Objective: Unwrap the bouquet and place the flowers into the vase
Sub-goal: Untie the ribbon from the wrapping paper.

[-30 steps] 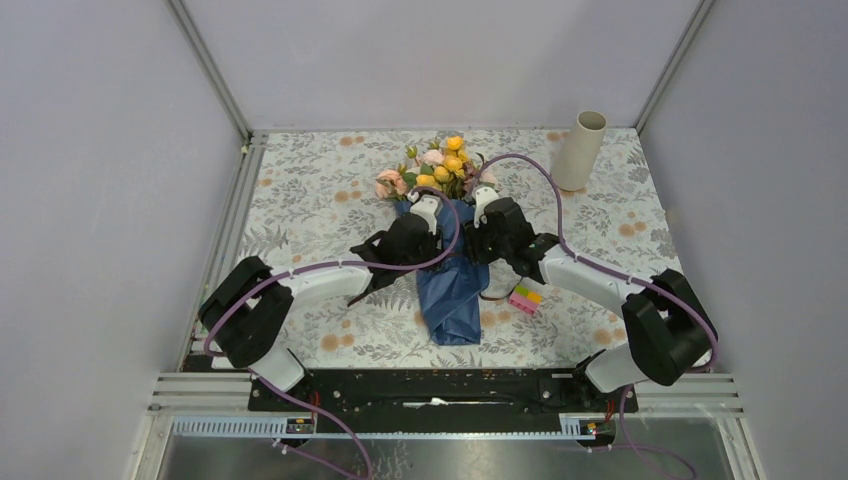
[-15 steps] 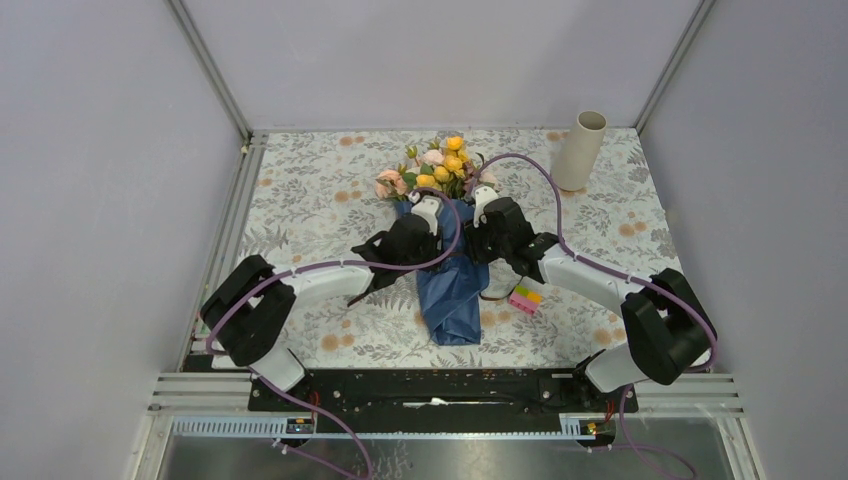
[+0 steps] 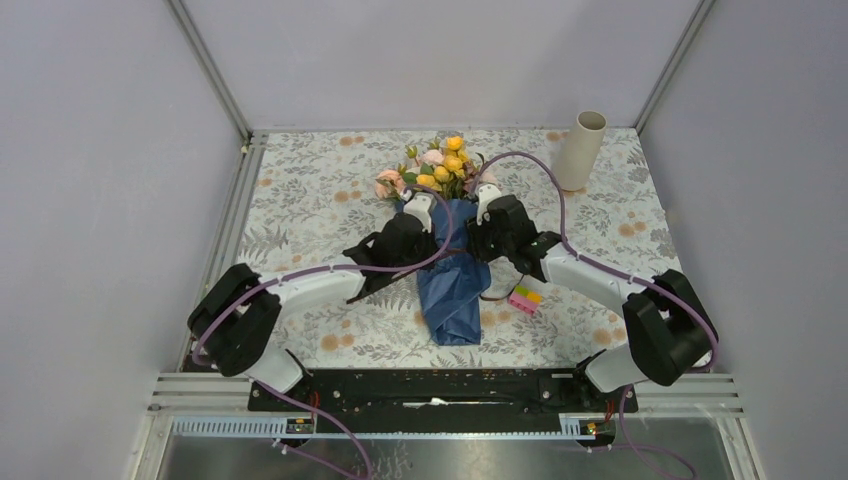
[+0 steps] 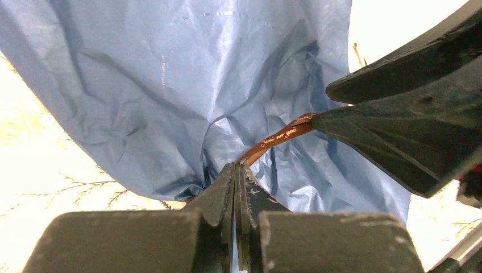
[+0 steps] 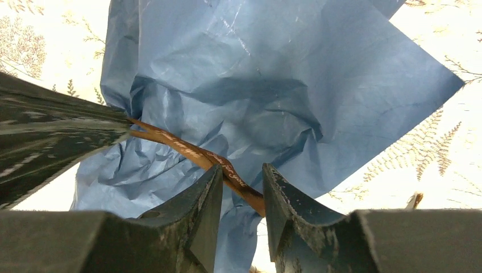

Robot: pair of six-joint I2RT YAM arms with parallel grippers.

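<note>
Bouquet of yellow, pink and cream roses in crinkled blue paper [image 3: 452, 290] is lying flat in the middle of the floral-print worktop [image 3: 310, 200], blooms pointing to the far side. Both arms are crowded over its upper half. So the left hand [image 4: 237, 168] is clenched tight on the thin brown ribbon [image 4: 278, 136]. Meanwhile the right hand [image 5: 241, 170] is released, fingers apart with that ribbon running through the gap. Tall beige cylindrical vase [image 3: 580, 150] stands upright at the far right, well apart.

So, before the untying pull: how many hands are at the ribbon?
2. The left hand is shut on the ribbon at the blue paper's left side; the right hand straddles it on the right, jaws apart.
</note>
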